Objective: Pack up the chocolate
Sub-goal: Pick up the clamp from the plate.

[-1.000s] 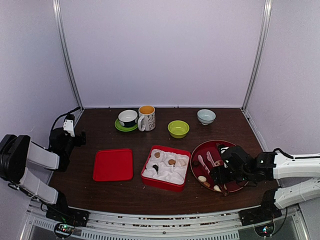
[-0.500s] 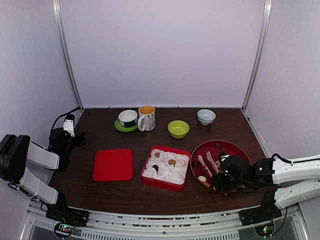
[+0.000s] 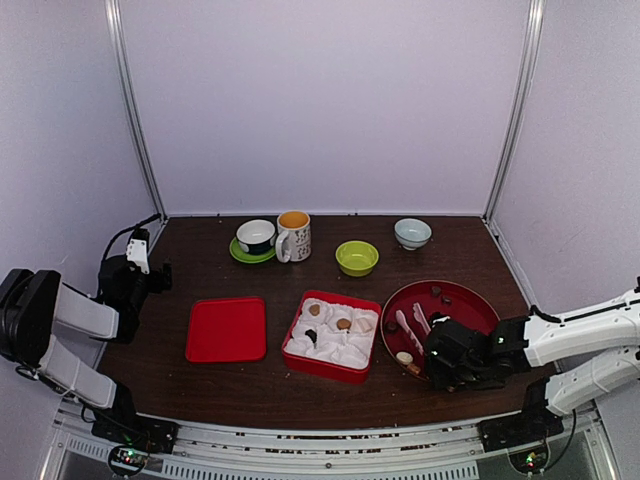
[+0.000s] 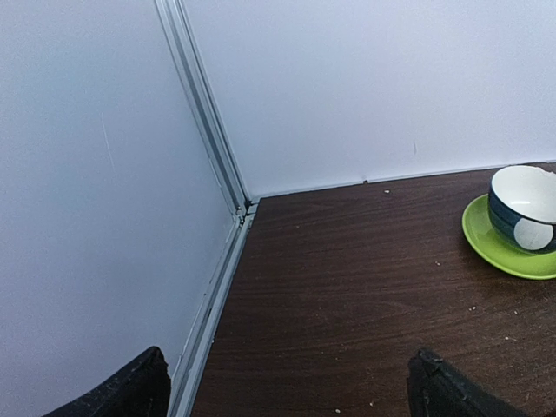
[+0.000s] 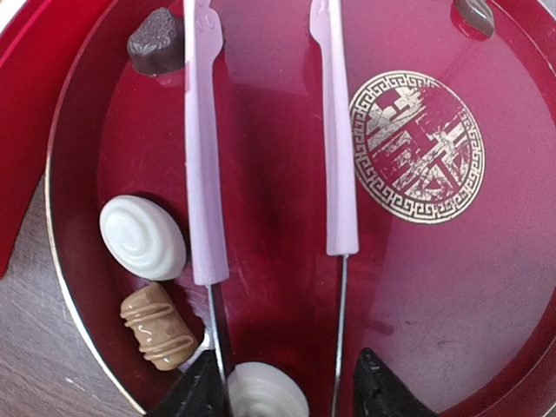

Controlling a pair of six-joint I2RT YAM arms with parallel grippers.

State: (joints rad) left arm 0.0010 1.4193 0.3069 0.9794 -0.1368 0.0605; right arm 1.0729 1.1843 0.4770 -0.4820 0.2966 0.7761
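Observation:
Chocolate lies on the round red plate [image 5: 452,295]: a white swirled piece [image 5: 142,236], a tan ridged piece [image 5: 158,326], a dark one [image 5: 156,40] and another white piece [image 5: 265,395]. That last white piece sits between the fingers of my right gripper [image 5: 287,391], which hangs low over the plate's near rim [image 3: 437,372]. Its jaws are apart and straddle the metal shafts of one pair of pink-tipped tongs [image 5: 204,174]. Several chocolates [image 3: 343,323] rest in the red box [image 3: 330,372] lined with white paper. My left gripper [image 4: 291,387] is open and empty, far left [image 3: 150,270].
A flat red lid [image 3: 226,329] lies left of the box. Along the back stand a cup on a green saucer [image 3: 256,238], a mug [image 3: 294,236], a green bowl [image 3: 357,258] and a pale bowl [image 3: 412,233]. White walls and metal posts enclose the table.
My right arm has drawn back from the middle of the plate to its near rim and dropped lower. The left arm has not moved.

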